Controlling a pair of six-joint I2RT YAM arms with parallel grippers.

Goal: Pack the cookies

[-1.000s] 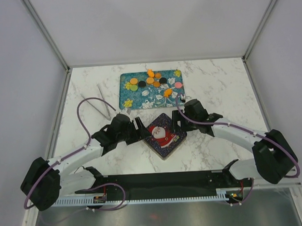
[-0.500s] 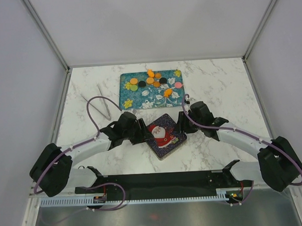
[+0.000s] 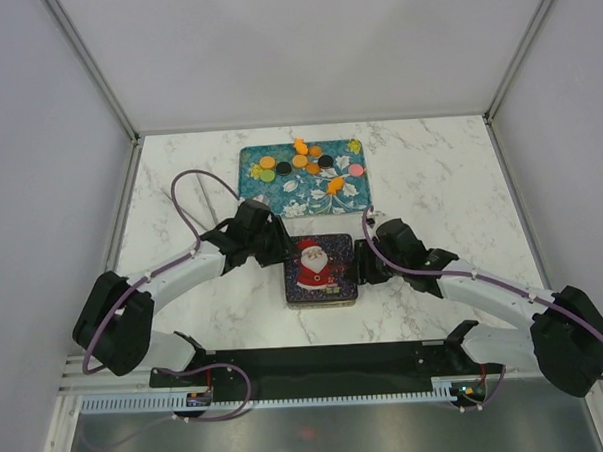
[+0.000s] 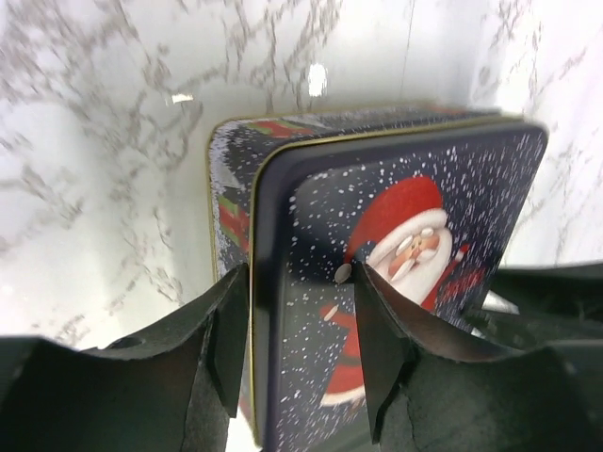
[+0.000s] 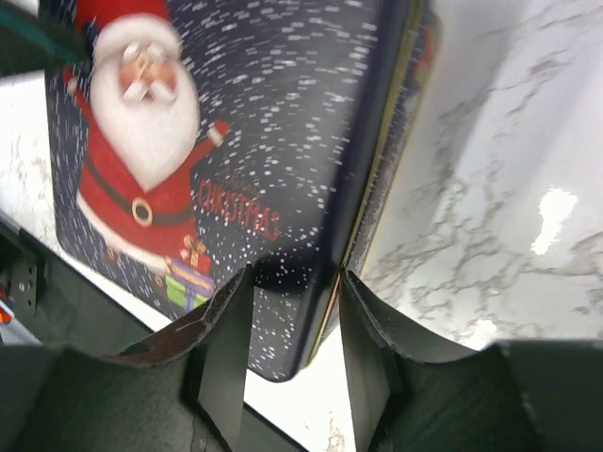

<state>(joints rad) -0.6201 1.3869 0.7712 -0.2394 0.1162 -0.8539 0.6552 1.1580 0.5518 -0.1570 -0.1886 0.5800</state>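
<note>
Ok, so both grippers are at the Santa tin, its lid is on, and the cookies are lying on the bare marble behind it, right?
Not quite. The top view shows the cookies lying on the floral tray, not on bare marble. The rest holds: the left gripper and the right gripper each clasp an edge of the Santa tin, and its lid is on.

Word: "CHRISTMAS", the only text that can be read.
Lettering: red capitals running slantwise in the right wrist view.
Stands on: the tin lid (image 5: 283, 113), on its dark, snow-speckled ground.
Beside it: the Santa figure (image 5: 141, 113), just past his belt and outstretched arm.
Top and left wrist views: lettering too small or hidden to read.
</note>
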